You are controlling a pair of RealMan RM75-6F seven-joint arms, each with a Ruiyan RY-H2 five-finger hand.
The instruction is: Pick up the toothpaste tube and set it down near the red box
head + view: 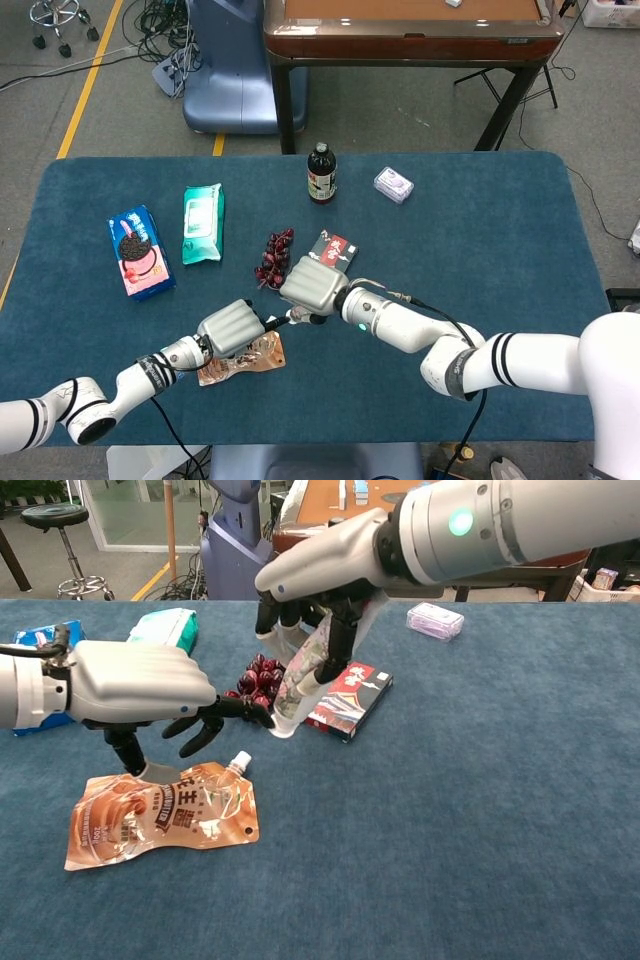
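Toothpaste tube [303, 675] is held slanted in the air at centre frame, clamped in my right hand [325, 580], cap down just beside the red box [349, 700]. I judge this the set-down step: next, lower and let go. My left hand [140, 685] holds nothing, fingers spread above the orange pouch [160, 815].

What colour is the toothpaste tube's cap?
White, on the toothpaste tube held by the right hand; clearest in the chest view.
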